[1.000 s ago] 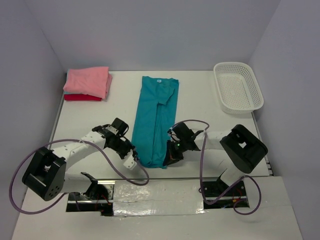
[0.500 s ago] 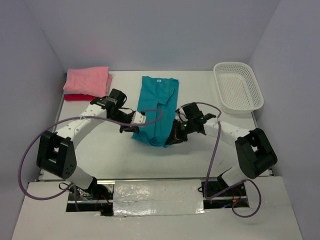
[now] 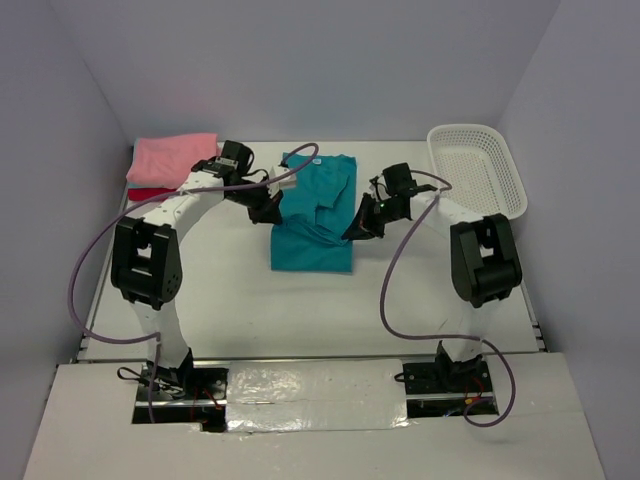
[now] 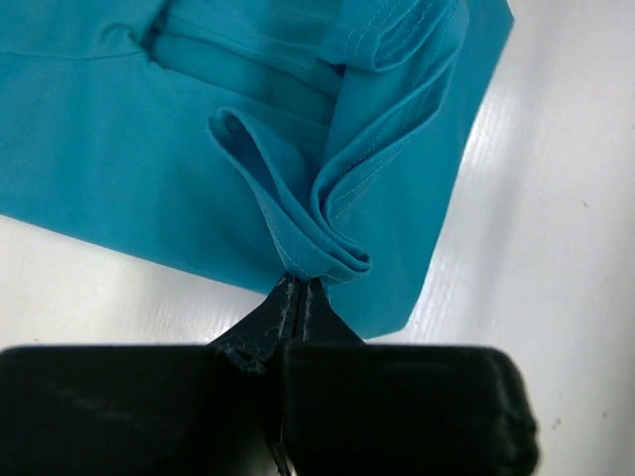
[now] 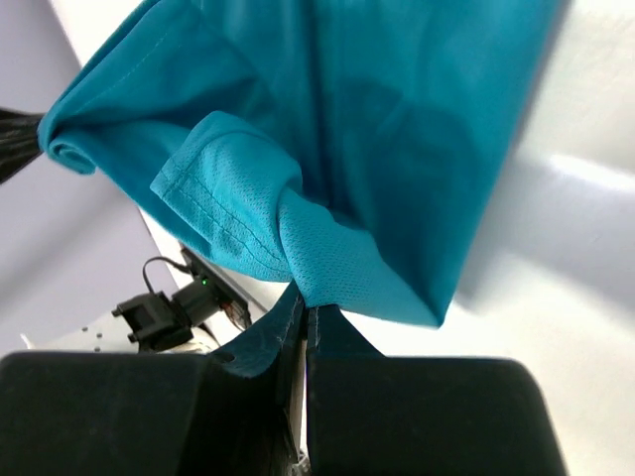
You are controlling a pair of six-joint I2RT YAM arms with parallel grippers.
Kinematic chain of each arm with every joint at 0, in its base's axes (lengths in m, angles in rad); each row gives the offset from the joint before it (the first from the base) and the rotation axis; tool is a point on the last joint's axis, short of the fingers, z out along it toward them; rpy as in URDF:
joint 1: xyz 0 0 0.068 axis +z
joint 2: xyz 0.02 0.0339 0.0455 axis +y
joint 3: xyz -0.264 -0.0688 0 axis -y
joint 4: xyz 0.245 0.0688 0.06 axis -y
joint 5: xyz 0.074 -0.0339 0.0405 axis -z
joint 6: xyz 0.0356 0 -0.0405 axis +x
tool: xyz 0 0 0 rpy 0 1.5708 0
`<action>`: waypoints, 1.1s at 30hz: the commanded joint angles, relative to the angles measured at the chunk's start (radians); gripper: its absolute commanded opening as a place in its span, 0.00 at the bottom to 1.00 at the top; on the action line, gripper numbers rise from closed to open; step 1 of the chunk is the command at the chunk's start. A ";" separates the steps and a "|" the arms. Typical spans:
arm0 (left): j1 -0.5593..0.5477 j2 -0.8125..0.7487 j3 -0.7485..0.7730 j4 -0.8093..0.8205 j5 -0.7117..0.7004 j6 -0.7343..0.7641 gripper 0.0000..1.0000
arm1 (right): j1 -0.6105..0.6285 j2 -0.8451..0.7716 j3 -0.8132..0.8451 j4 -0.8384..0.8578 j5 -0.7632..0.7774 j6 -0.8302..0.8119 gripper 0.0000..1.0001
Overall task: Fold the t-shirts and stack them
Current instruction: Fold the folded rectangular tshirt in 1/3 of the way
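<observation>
1. Looking down from above, we see the white table (image 3: pixel 250 310) with both arms reaching out toward 12 o'clock.
2. The teal-blue shirt (image 3: pixel 320 250) lies at the middle of the table, a little toward 12 o'clock. Its collar end points to 12 o'clock, and its 6 o'clock edge is a straight fold lying flat on the table. An upper layer of cloth is doubled over the lower one and lifted at both side edges.
3. The white lattice basket (image 3: pixel 475 180) sits in the 2 o'clock corner, well apart from the shirt.
4. The folded pink shirt (image 3: pixel 175 158) rests on top of the folded red shirt (image 3: pixel 150 192) in the 10 o'clock corner. Only the 6 o'clock edge of the red one shows under it.
5. The left gripper (image 3: pixel 272 208) is at the shirt's 9 o'clock edge. In the left wrist view its jaws (image 4: pixel 298 288) are pressed together on a rolled, stitched hem of the teal-blue shirt (image 4: pixel 99 149), so it grips the cloth.
6. The right gripper (image 3: pixel 352 230) is at the shirt's 3 o'clock edge, level with the left one. In the right wrist view its jaws (image 5: pixel 301 297) are clamped on a bunched corner of the teal-blue shirt (image 5: pixel 397 99), and the cloth hangs up off the table.
7. A purple cable (image 3: pixel 90 280) loops out at 9 o'clock of the left arm, and another purple cable (image 3: pixel 385 290) hangs beside the right arm.
</observation>
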 commanded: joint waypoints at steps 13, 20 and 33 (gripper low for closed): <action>0.005 0.112 -0.020 0.348 -0.110 -0.159 0.28 | -0.089 0.251 0.247 -0.048 0.014 -0.039 0.43; 0.045 0.193 0.060 0.477 -0.254 -0.369 0.66 | -0.150 0.216 0.402 -0.083 0.156 -0.099 0.63; -0.025 -0.046 -0.099 0.122 -0.187 0.329 0.54 | 0.071 -0.074 0.060 -0.039 0.279 -0.144 0.56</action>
